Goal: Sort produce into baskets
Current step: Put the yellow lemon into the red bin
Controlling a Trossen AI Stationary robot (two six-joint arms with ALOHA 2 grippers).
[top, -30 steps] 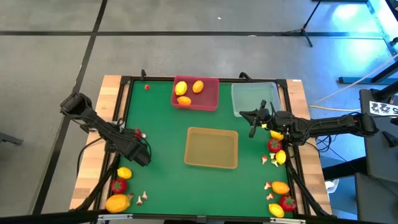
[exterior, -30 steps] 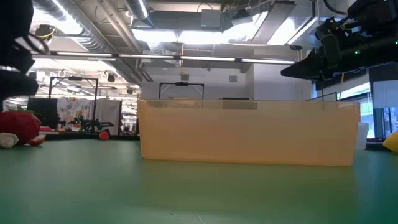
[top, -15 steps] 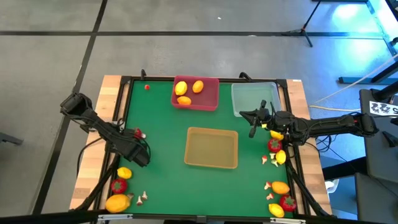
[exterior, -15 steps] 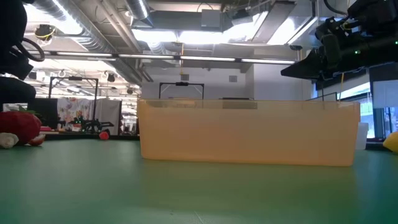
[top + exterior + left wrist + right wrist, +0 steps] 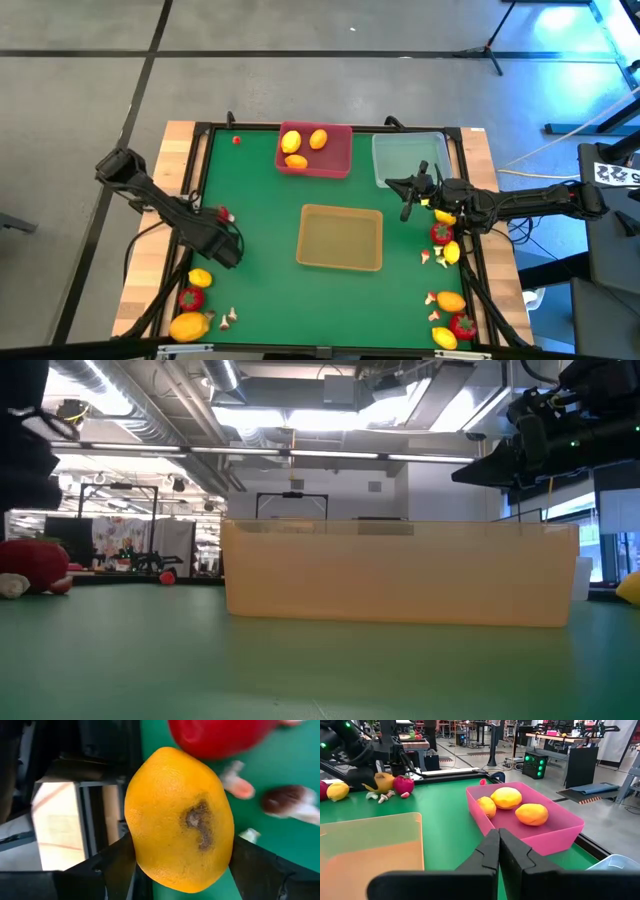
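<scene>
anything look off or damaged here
One oddity: the lemon between the left gripper's fingers has a dark brown blemish on its skin. A small red piece also lies alone by the table's far left corner, apart from the other produce. Nothing looks spilled; the trays sit square.

Grey concrete floor (image 5: 300, 60), ceiling strip lights (image 5: 300, 420)

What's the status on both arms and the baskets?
Left gripper closed on a yellow lemon. Right gripper shut, empty, hovering near clear basket. Three lemons in pink basket.
</scene>
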